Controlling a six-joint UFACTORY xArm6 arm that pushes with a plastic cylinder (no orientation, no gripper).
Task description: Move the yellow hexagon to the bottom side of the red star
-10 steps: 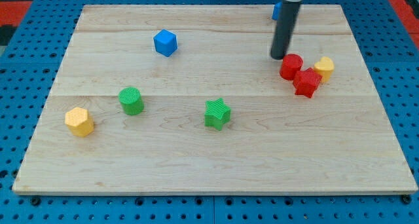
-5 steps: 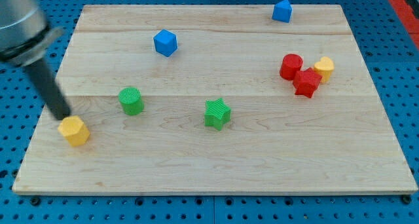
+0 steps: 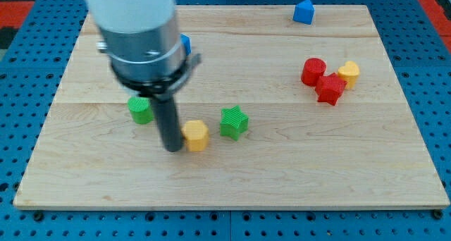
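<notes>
Touching my tip (image 3: 171,148) — yellow hexagon (image 3: 195,135), upright, beside green star (image 3: 233,122).

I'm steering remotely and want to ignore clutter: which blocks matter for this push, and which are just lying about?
In the job:
- yellow hexagon, just right of my tip
- red star, the target

Lying about:
- green star
- green cylinder, partly behind the rod
- red cylinder
- small yellow block
- blue block at the top
- blue cube, mostly hidden
</notes>
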